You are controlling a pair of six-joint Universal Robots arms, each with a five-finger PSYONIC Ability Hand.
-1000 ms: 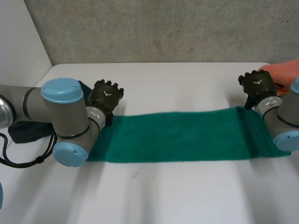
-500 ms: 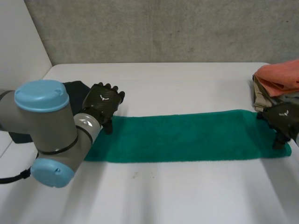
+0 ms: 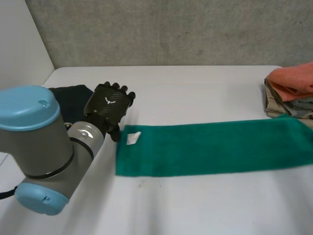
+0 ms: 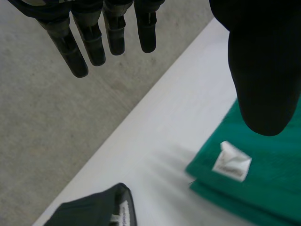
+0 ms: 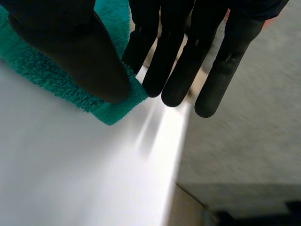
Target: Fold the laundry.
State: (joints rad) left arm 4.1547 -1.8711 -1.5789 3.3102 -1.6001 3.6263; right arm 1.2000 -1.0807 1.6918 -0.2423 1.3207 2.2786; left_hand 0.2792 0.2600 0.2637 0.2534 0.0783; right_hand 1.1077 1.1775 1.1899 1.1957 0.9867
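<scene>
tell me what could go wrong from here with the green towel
1. The right hand pinches only the green towel by its corner, close to the edge of the table; the corner may slip free or go over the edge.
2. The left hand is open, off the towel, so that end lies loose and could skew.

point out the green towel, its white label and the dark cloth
green terry towel (image 3: 210, 149), head view, middle of its top surface
white sewn-in label (image 3: 133, 138), head view, centre of the tag
dark folded cloth (image 3: 73, 100), head view, its top
</scene>
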